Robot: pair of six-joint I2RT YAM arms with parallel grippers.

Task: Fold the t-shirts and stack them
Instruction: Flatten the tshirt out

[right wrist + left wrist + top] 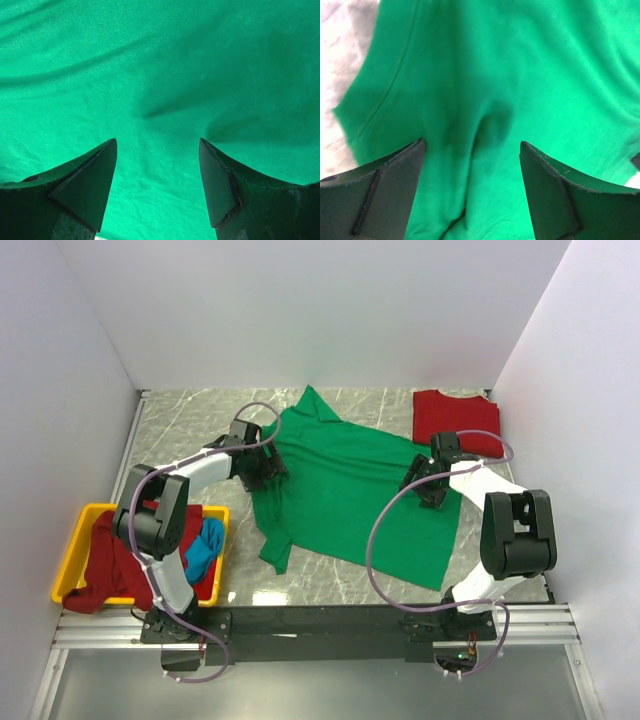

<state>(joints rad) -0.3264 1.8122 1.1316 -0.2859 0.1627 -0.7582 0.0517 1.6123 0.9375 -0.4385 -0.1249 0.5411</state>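
Bin (pixel 75 530) at left holds a dark red shirt (pixel 105 565) and a blue shirt (pixel 205 545). Left gripper (pixel 262 470) hangs wide open, empty, over the left edge of the green shirt (pixel 345 490) — right gripper (pixel 427 489) likewise over its right side. Red shirt (pixel 450 415) lies folded, far right.

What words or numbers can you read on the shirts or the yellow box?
None. The green shirt, the red shirt and the yellow box are all plain, with no letters, numbers or signs showing. The clothes in the box show none either.
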